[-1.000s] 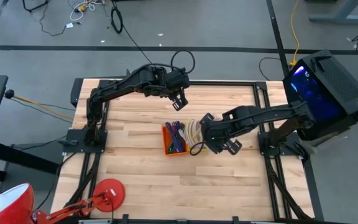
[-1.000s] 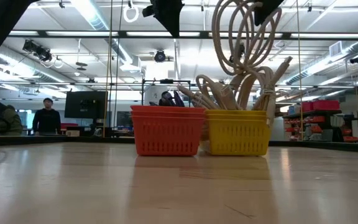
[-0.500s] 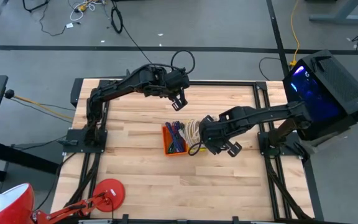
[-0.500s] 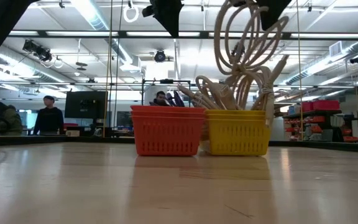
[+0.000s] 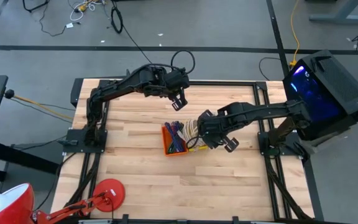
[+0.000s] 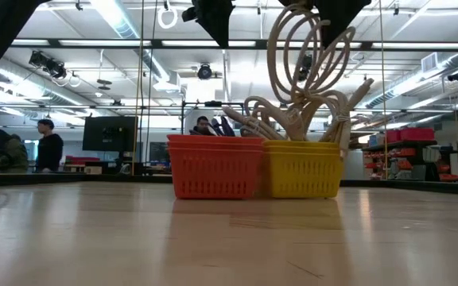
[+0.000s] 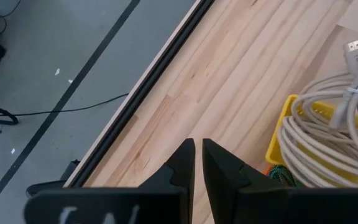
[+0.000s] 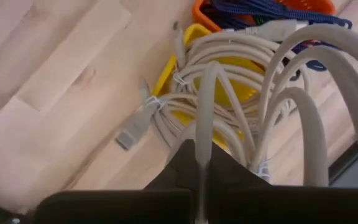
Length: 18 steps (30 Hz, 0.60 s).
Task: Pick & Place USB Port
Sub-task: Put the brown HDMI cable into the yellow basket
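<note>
My right gripper is clamped on a beige USB cable, held up over the yellow bin. The coil hangs straight down from my fingers, its loops upright, the tail trailing into the pile in that bin. The orange bin sits touching the yellow one, on the side toward my left arm. My left gripper hovers above the far side of the table, fingers nearly together, holding nothing. The right arm is the nearer one.

R arm stretched in from table's right side, wrist bent down near table centre, right gripper pinched tight. L arm reaches over far half of table, left gripper raised, fingers nearly together, nothing between
</note>
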Tool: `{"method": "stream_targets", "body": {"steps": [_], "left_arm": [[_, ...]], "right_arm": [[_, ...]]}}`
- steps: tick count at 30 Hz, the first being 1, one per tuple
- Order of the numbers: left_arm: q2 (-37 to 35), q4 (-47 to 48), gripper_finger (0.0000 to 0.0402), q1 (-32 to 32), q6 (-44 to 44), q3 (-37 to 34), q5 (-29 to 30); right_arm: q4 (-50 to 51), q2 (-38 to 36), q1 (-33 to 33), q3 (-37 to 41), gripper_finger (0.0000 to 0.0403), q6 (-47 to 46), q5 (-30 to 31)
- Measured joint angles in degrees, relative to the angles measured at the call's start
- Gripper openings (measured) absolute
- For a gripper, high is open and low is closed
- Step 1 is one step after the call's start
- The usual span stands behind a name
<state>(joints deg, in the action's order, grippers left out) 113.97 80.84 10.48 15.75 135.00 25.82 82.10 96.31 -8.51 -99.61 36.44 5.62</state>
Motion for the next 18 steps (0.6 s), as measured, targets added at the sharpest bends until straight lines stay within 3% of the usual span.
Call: {"method": "stream_targets", "body": {"steps": [4,13,18], "left_arm": [[0.0,0.0,0.0034,0.2,0.0,0.0,0.0],[0.0,0.0,0.0034,0.6,-0.1,0.0,0.0],[0.0,-0.1,0.0034,0.7,-0.1,0.0,0.1]], "right_arm": [[-0.9,0.3,0.4,0.0,0.0004,-1.0,4.9],[0.4,-1.3,4.4,0.0,0.0004,-4.3,7.3],[0.8,-1.4,5.7,-5.4,0.0004,-5.1,6.5]]}}
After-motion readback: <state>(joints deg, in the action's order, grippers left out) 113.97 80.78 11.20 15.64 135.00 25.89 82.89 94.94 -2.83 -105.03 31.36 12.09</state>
